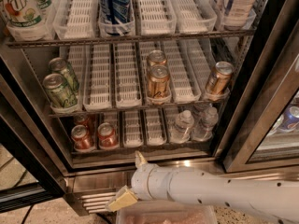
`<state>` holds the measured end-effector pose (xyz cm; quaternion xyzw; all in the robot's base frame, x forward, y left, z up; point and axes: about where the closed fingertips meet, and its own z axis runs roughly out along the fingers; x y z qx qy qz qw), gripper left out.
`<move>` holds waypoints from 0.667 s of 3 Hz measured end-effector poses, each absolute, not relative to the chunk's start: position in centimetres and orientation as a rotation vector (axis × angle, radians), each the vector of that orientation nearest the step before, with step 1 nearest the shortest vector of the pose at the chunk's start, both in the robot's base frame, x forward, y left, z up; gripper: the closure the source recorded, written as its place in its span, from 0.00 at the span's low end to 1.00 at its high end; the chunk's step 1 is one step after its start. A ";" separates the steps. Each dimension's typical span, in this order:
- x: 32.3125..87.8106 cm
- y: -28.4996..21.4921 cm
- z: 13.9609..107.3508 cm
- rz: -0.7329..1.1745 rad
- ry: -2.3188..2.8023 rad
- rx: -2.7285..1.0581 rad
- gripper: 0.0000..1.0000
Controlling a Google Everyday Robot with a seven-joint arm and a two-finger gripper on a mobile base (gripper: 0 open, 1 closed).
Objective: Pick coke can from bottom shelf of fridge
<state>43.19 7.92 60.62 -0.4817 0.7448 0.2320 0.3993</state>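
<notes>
Gripper, fingers spread, sits before the fridge base, below the bottom shelf edge, apart from the coke can.

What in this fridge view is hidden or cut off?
Camera view:
- Rear small red soda can: mostly hidden behind the front red can.
- Green-labelled bottle, top left: cut off by the top edge.
- White arm: runs off the right edge; its open claw sits below the bottom metal rack.

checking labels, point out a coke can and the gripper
coke can [108, 136], camera view, red side, front right can on bottom shelf [133, 129]
gripper [131, 180], camera view, midway between its fingertips, below the bottom shelf
</notes>
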 end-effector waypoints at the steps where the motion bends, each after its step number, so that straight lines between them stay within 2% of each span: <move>1: 43.1 9.4 59.3 0.542 1.822 -1.181 0.00; 2: 45.0 11.0 59.3 0.498 1.757 -1.102 0.00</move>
